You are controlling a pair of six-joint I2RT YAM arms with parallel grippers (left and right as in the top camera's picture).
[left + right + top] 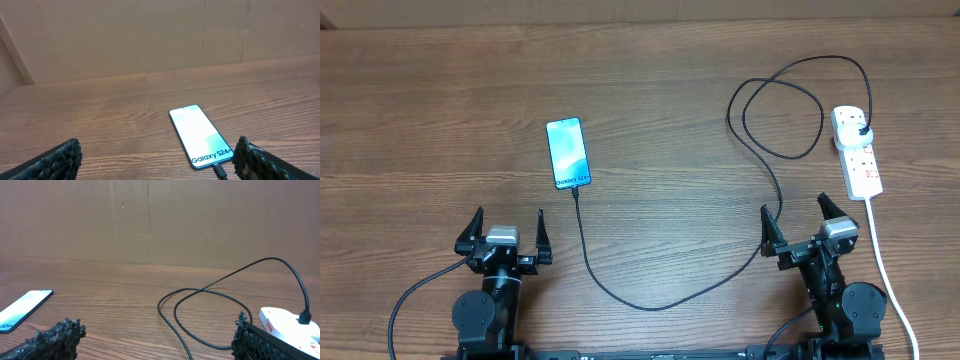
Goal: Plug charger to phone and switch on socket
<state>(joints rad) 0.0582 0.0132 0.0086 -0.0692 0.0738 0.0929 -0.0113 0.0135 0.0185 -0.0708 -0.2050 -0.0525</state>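
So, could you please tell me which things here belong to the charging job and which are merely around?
Job: slim black-edged smartphone with lit blue screen; long thin black charger cable; narrow white plastic power strip.
Not job: brown wooden table; brown cardboard wall.

We see a lit blue-screened phone (568, 152) lying flat, a thin black looped cable (650, 307) joining it to a white power strip (857, 152).

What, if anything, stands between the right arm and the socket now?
Probably reachable, yes. The socket lies just ahead of the right arm's open fingers, slightly to their right, with nothing between. Only the charger cable passes close by the inner finger and might get brushed.
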